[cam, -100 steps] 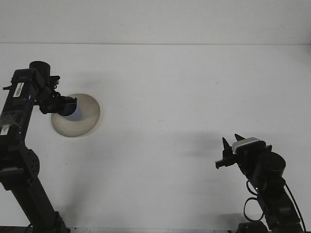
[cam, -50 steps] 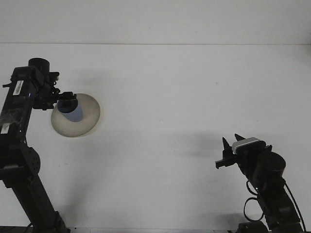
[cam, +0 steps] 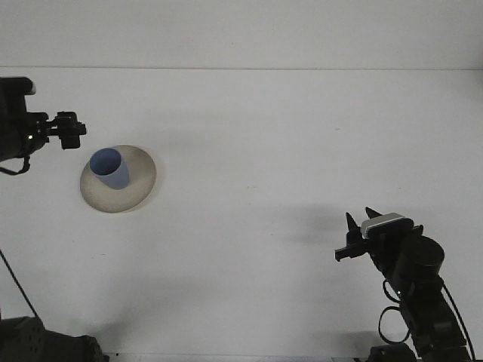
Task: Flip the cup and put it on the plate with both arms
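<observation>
The small blue plastic cup stands mouth-up on my round beige plate, a little left of the plate's centre, its open rim facing the camera. It looks settled and upright as far as I can see, with nothing touching it. Judging from that, the main work reads as done: the cup is flipped and sits on the plate, on the left part of the plain white surface.

My left claw hangs above and to the left of the plate, clear of the cup and apart from it. It carries nothing. It is small and dark against my own arm, so I cannot tell how its fingers stand.

My right claw sits low at the right, well apart from the plate, pointing up and away over the surface. Its two dark prongs are spread with bare surface showing between them, and it grips nothing.

What seems left, in my judgement, is little: bring the left arm back to a resting pose like the right one, and confirm the cup does not tip. The cup sits off-centre but well within the plate's edge, so I see no reason to correct it. If anything could go wrong now, it would be my left arm brushing the cup as it moves.
</observation>
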`<state>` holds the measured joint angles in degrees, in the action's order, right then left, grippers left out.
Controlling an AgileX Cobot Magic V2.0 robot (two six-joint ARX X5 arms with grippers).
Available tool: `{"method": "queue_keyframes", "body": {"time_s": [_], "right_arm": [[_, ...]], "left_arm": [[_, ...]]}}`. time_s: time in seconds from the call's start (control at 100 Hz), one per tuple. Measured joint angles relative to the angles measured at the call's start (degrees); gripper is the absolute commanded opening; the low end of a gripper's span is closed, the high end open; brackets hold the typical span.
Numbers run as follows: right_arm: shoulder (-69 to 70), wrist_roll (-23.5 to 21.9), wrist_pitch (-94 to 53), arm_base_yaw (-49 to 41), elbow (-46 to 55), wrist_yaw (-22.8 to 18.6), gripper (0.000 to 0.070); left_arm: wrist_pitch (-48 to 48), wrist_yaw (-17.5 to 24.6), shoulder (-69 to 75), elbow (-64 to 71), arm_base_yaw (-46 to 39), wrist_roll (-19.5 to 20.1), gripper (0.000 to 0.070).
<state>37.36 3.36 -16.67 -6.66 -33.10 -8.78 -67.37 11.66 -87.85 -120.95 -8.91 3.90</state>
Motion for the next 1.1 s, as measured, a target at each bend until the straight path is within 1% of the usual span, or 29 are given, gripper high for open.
{"method": "queue_keyframes", "body": {"time_s": [0.05, 0.1, 0.11, 0.16, 0.19, 0.22, 0.32, 0.43, 0.57, 0.68, 0.73, 0.79, 1.1], "right_arm": [[0.0, -0.5, 0.5, 0.0, 0.0, 0.0, 0.0304], [0.0, -1.0, 0.9, 0.0, 0.0, 0.0, 0.0302], [0.0, -1.1, 0.9, 0.0, 0.0, 0.0, 0.03], [0.0, -1.9, 0.9, 0.0, 0.0, 0.0, 0.027], [-0.1, -2.3, 0.9, 0.0, 0.0, 0.0, 0.0234], [-0.2, -2.5, 1.0, 0.0, 0.0, 0.0, 0.0189], [-1.2, -3.6, 4.4, 0.0, 0.8, 0.2, 0.0], [-3.0, -5.5, 9.9, 0.0, 3.1, 1.4, 0.0], [-4.3, -7.3, 14.6, 0.0, 6.2, 1.6, 0.0], [-5.2, -8.2, 16.0, 0.0, 7.3, 2.7, 0.0], [-5.2, -8.3, 17.2, 0.0, 7.3, 2.8, 0.0], [-5.2, -8.3, 18.5, 0.0, 7.3, 2.8, 0.0], [-5.5, -8.4, 20.0, 0.0, 7.3, 2.8, 0.0]], "left_arm": [[0.0, 0.8, 2.6, 0.8, 0.0, -0.2, 0.0167], [0.8, 0.9, 5.4, 3.2, 0.0, -0.2, 0.0115], [1.0, 1.0, 5.9, 3.8, 0.0, -0.2, 0.011], [2.6, 1.0, 9.1, 7.8, 0.0, -0.2, 0.0041], [4.2, 1.1, 11.2, 10.8, 0.0, -0.2, 0.0005], [6.1, 1.2, 13.5, 14.3, 0.0, -0.2, 0.0012], [15.6, 1.2, 22.4, 28.5, 0.0, 0.1, 0.0012], [30.5, 1.2, 34.6, 47.0, 0.0, 0.3, 0.0012], [53.5, 1.1, 49.5, 72.0, 0.0, 0.2, 0.0012], [66.0, -0.8, 58.2, 87.8, 0.0, -0.5, 0.0012], [68.3, -1.7, 60.6, 92.3, 0.0, -0.8, 0.0012], [68.3, -2.5, 61.9, 95.0, 0.0, -1.1, 0.0012], [71.6, -2.6, 62.4, 95.0, 0.0, -1.7, 0.0012]]}}
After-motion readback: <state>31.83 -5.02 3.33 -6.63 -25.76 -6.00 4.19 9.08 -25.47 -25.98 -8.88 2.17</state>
